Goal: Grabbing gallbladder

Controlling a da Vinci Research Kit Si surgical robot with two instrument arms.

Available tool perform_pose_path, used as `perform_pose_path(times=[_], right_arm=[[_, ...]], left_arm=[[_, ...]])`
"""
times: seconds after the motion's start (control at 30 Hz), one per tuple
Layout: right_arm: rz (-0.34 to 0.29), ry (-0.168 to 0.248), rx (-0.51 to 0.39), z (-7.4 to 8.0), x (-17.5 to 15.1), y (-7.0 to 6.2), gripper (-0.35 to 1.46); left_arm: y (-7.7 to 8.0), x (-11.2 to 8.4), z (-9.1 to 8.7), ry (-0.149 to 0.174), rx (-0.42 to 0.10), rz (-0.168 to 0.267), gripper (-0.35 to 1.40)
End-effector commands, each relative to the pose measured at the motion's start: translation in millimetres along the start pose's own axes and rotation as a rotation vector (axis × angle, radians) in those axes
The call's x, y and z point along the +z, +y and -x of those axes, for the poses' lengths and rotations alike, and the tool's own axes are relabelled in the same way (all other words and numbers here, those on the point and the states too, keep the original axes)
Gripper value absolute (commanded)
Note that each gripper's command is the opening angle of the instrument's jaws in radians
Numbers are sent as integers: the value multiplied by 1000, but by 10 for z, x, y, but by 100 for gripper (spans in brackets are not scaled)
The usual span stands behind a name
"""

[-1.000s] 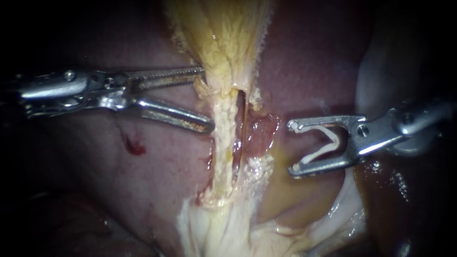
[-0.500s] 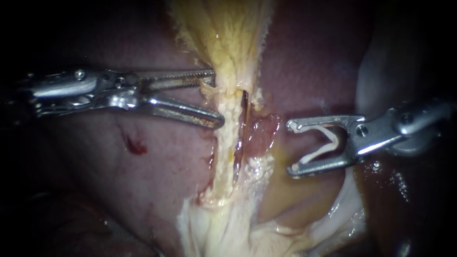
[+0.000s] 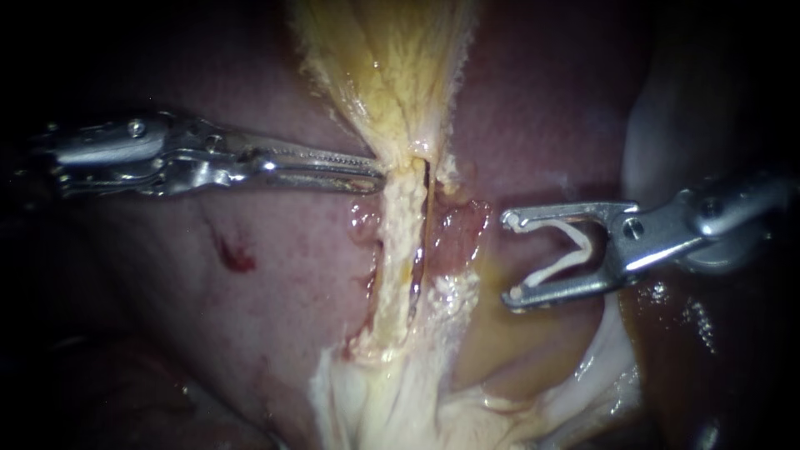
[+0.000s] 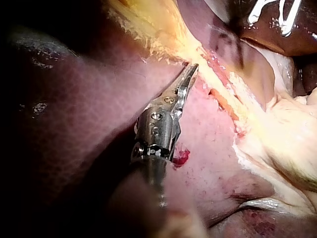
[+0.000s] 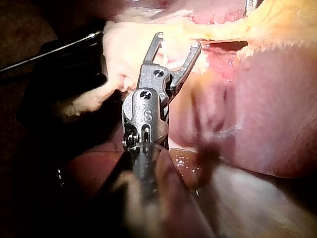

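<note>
**Gallbladder held at its narrow waist by the left instrument; right instrument apart, carrying a clip**

- **Gallbladder** (image 3: 392,67): yellow, fibrous tissue lying down the middle of the liver's (image 3: 275,283) exposed surface. It is broad at one end and pinches to a narrow waist. From there it runs on as a pale, grainy band into a mass of whitish tissue (image 3: 383,400) at the liver's near edge. A short dark slit (image 3: 423,179) opens just beside the waist, with a raw reddish patch (image 3: 458,233) beyond it.
- **Left instrument** (image 3: 375,167): the shaft lies across the liver. Its slim jaws are pressed together, their tips nipping the edge of the gallbladder at the waist. The left wrist view shows the same: the jaws (image 4: 194,67) are closed to a thin wedge, with the tips meeting the yellow band (image 4: 163,34).
- **Right instrument** (image 3: 512,258): this sits on the other side of the band, near it but not touching. Its jaws stand wide apart and carry a white V-shaped clip (image 3: 587,247), one leg ending at each jaw tip. In the right wrist view the spread jaws (image 5: 177,42) point toward the pale tissue and stop short of it.
- **Liver**: smooth and pink-brown, with a small red blood spot (image 3: 237,257) under the left instrument's shaft, well apart from the band.
</note>
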Motion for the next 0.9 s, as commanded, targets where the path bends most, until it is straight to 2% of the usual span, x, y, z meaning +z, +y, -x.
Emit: perform_pose_path(times=[0.03, 0.3, 0.47, 0.57, 0.73, 0.9], right_arm=[[0, 0, 0, 0, 0, 0, 44], [0, 0, 0, 0, 0, 0, 45], [0, 0, 0, 0, 0, 0, 45], [0, 0, 0, 0, 0, 0, 45], [0, 0, 0, 0, 0, 0, 45], [0, 0, 0, 0, 0, 0, 45]], left_arm=[[-1, -1, 1, 1, -2, -3, -35], [-4, -16, 11, 13, -55, -11, -35], [-5, -34, 21, 17, -84, -22, -35], [-3, -51, 30, 18, -89, -28, -35], [0, -85, 47, 19, -100, -14, -35], [1, -111, 65, -11, -120, -8, -35]])
